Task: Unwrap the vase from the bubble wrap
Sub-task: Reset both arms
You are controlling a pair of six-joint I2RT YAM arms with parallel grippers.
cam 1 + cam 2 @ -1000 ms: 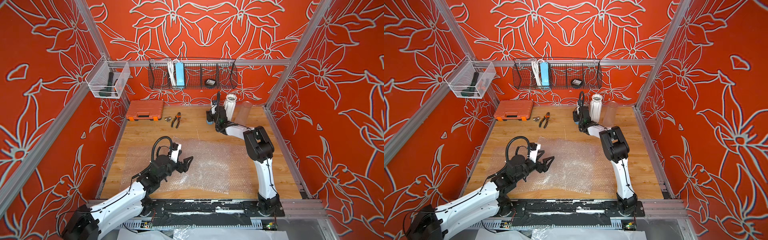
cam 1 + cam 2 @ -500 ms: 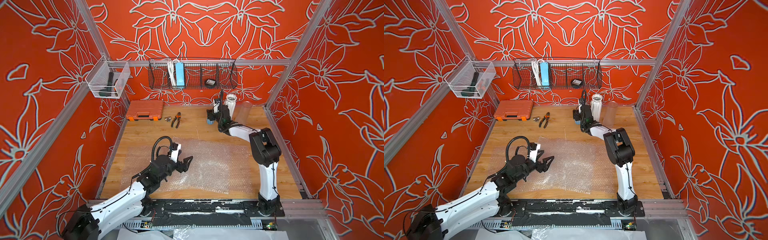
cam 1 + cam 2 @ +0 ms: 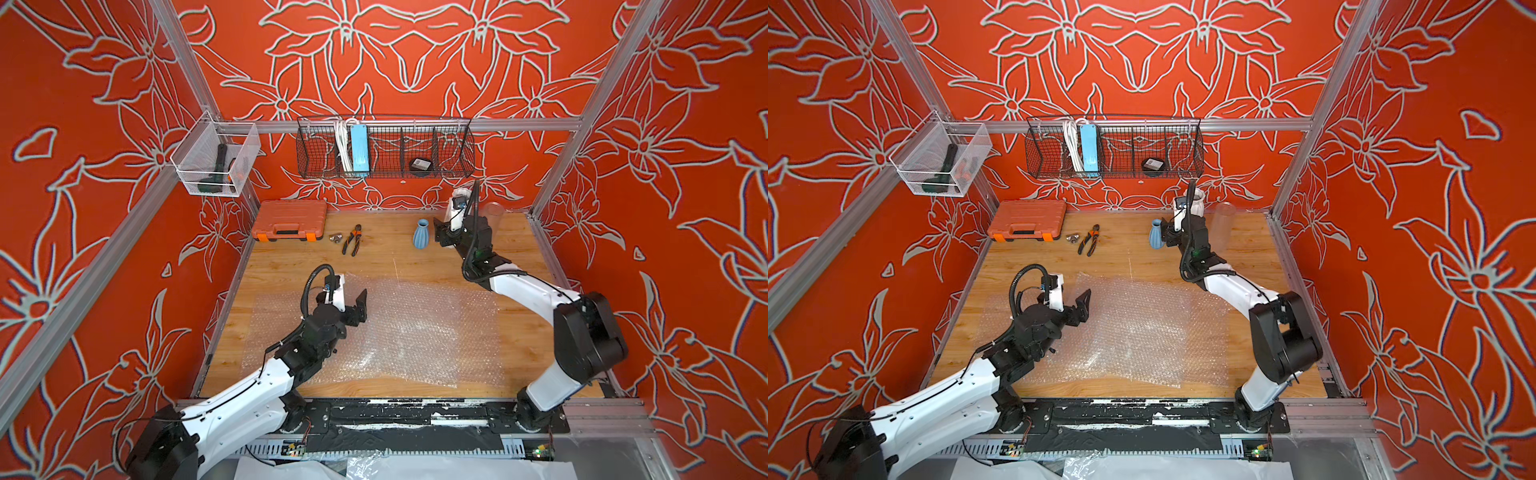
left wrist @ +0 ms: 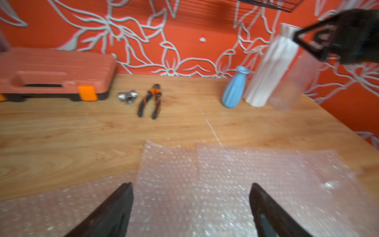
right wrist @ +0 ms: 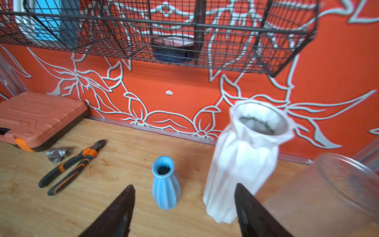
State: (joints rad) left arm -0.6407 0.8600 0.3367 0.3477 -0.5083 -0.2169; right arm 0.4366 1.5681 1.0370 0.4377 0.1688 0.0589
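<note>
Several overlapping sheets of bubble wrap (image 3: 395,332) lie flat across the near half of the wooden bench (image 3: 291,266), inside a booth of red walls (image 3: 415,62) with pale flower outlines. The left tool (image 4: 191,185) hangs over the wrap, jaws spread, holding nothing. At the back a blue vase (image 3: 420,235) stands upright and bare; the right tool (image 5: 184,185) is just beside it, jaws apart and empty. A white vase (image 5: 246,160) and a clear glass (image 5: 338,184) stand close by. An orange case (image 3: 289,220) and pliers (image 3: 352,240) lie further left, below a wire basket (image 3: 384,147) on the wall.
</note>
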